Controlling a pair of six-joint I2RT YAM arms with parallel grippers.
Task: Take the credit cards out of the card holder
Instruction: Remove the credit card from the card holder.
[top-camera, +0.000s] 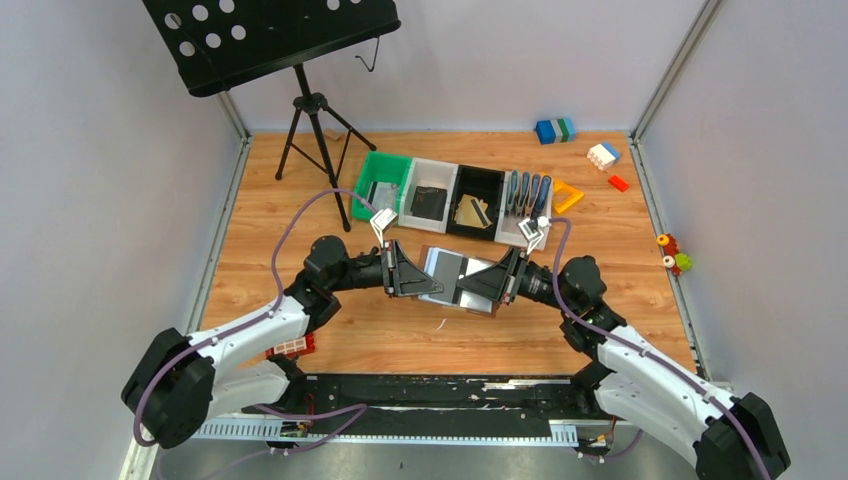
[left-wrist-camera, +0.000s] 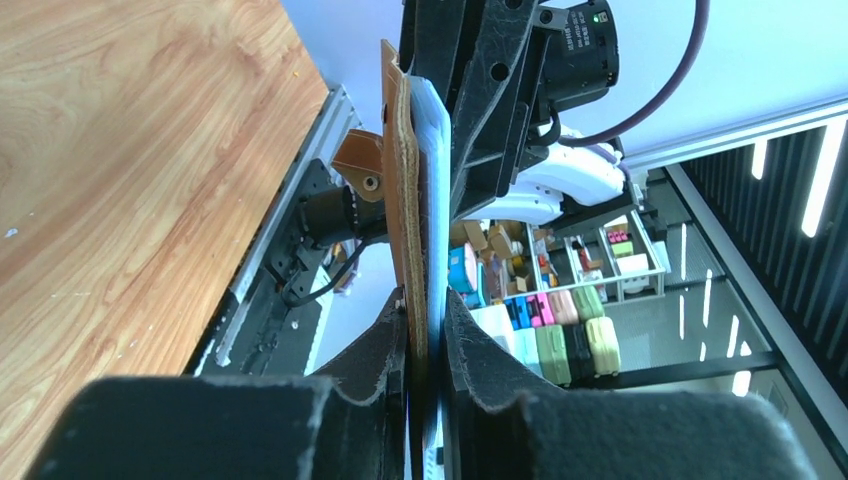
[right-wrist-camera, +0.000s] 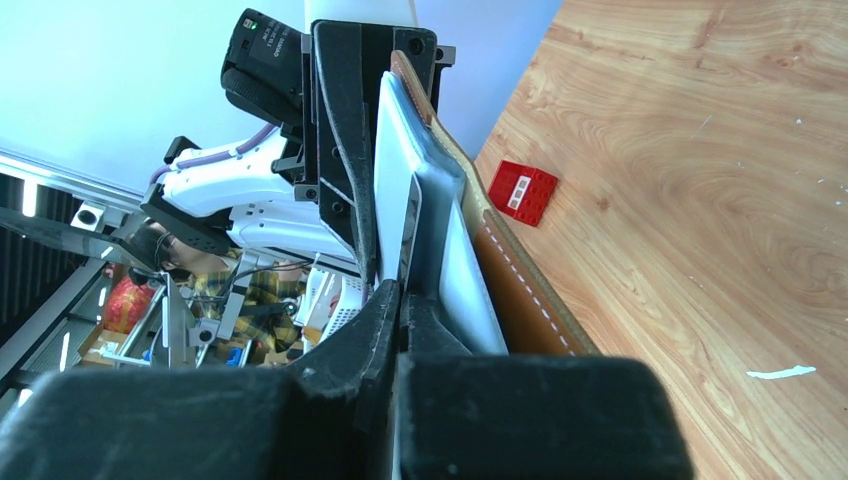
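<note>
The right claw (right-wrist-camera: 400, 300) has its 2 fingers pressed fully together on a thin pale sheet that runs straight out ahead of them. I judge it to be a silver-grey credit card (right-wrist-camera: 392, 160), though its edge is hard to tell from a pocket lip. Just beside the pinch, on the surface side, lie the grey-blue pocket layers and then the stitched brown back of the card holder (right-wrist-camera: 520, 290), so the claw sits on the innermost layer only. At the far end of the holder, facing this claw, the left claw (left-wrist-camera: 425, 345) is closed down narrow on the leather and the pale inner panel together, clamping that whole side. The wooden surface (right-wrist-camera: 700, 200) lies beyond the leather back; the holder does not touch it. To do this step well, the right claw should draw back along the card's own plane, directly away from the left claw, slowly and without twisting, while the left claw holds firm and motionless. If the pocket layers start to travel with the pinch, it has caught fabric and should let go and re-grip nearer the card's edge.
</note>
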